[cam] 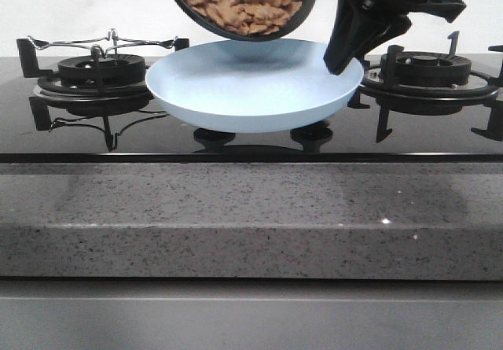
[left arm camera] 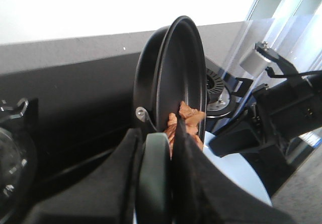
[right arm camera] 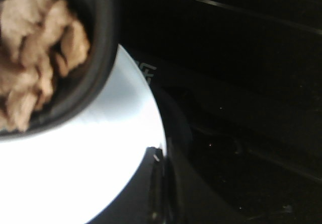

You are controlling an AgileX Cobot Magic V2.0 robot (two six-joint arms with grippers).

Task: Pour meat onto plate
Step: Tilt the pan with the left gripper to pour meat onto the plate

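The black frying pan hangs tilted over the plate, its low rim just above the plate's back edge. The meat is heaped at the pan's low side and none shows on the plate. In the left wrist view my left gripper is shut on the pan's pale green handle, with the pan on edge, meat at its low rim and the plate below. My right gripper is shut on the plate's right rim. It also shows in the right wrist view, with plate, pan and meat.
The plate is held up over the black glass stove between a left burner with a wire stand and a right burner. Two knobs stand just below the plate. A grey speckled counter edge runs along the front.
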